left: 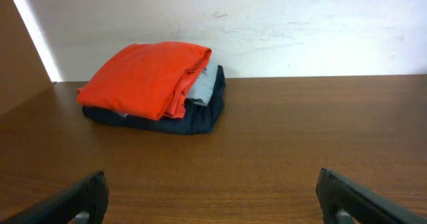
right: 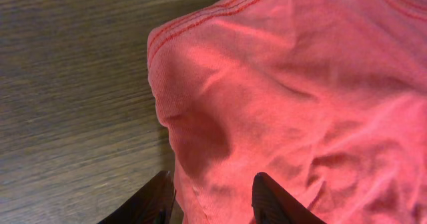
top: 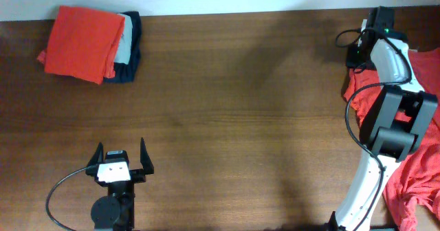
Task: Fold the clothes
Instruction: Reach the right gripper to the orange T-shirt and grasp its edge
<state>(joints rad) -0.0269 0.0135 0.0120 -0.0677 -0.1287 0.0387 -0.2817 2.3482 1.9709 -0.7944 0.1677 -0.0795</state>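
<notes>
The coral-red T-shirt (top: 415,181) lies crumpled at the table's right edge, partly under my right arm; no lettering shows. In the right wrist view it (right: 293,97) fills most of the frame, with a stitched hem at its left. My right gripper (right: 213,192) is low at the shirt's upper-left edge (top: 356,58). Its fingers are partly closed with the fabric lying beneath them. My left gripper (top: 121,155) is wide open and empty at the front left; its fingertips (left: 212,197) hover over bare wood.
A folded stack sits at the back left by the wall: a plain orange garment (top: 82,33) (left: 147,77) on top of grey (left: 203,87) and navy (top: 130,49) ones. The brown wooden table (top: 240,107) runs between the two arms.
</notes>
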